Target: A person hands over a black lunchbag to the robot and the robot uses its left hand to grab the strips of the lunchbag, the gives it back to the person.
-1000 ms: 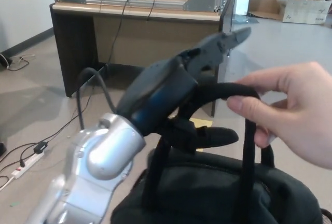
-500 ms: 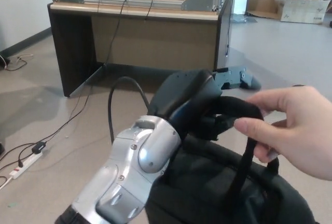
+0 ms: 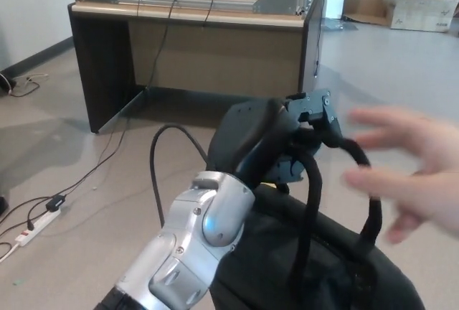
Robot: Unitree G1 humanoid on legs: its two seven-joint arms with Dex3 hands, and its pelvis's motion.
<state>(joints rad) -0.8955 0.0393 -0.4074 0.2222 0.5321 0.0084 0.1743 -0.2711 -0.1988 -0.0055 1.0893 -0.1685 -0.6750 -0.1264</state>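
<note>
Above the lunchbag, our left hand has its fingers hooked around the straps beside the person's open hand, so we judge taking it away comes next.

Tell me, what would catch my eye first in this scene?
Front and centre, the robot's silver arm ends in a black left hand closed around the straps of a black lunch bag at the bottom of the picture. At the right, a person's blurred open hand hovers beside the straps. Behind stands a wooden desk, with cables trailing on the floor.
</note>
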